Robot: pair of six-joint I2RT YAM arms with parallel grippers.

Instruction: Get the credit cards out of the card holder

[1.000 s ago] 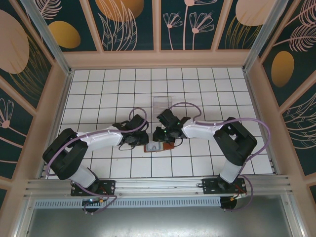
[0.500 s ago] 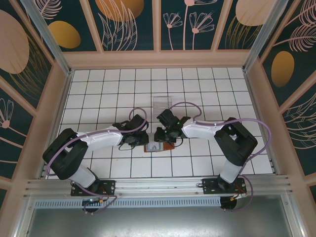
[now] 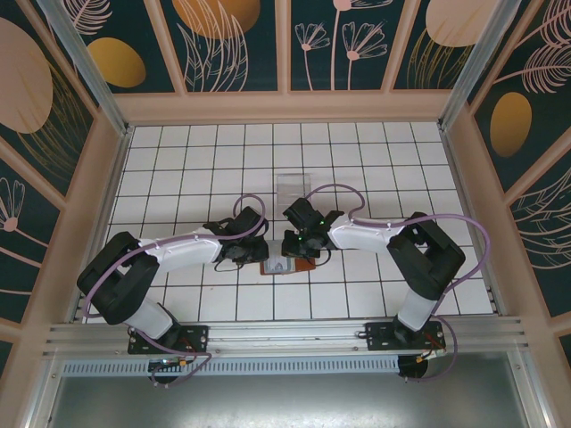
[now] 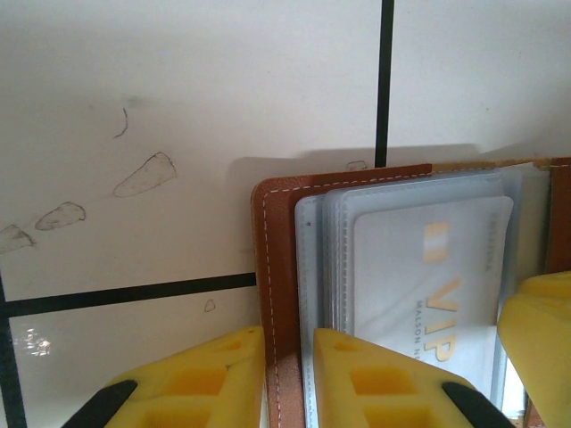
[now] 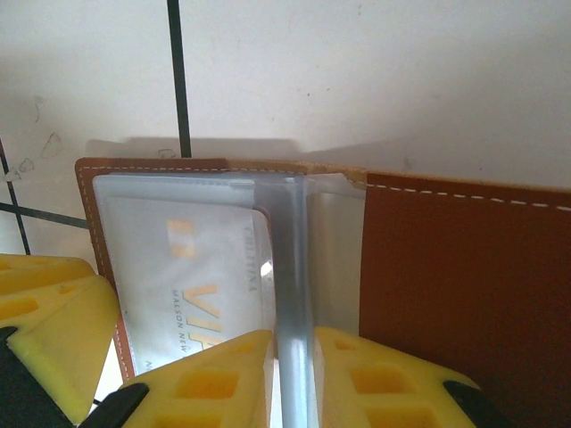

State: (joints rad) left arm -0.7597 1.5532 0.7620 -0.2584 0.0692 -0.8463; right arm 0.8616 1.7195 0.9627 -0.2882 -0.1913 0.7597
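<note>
Clear acrylic stand (image 3: 293,185) on white gridded table (image 3: 178,160), floral wall panels (image 3: 223,36) behind

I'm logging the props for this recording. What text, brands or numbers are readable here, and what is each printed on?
"VIP": gold letters on the pale card in the card holder.
"MAISON N...": small grey line beside it, the rest cut off.
Fine print along the card's edge: too blurred to read.

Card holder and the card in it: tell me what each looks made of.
The card holder looks like brown leather or imitation, matte, with white edge stitching; its sleeves clear glossy plastic; the card probably pale plastic, gold VIP print.
</note>
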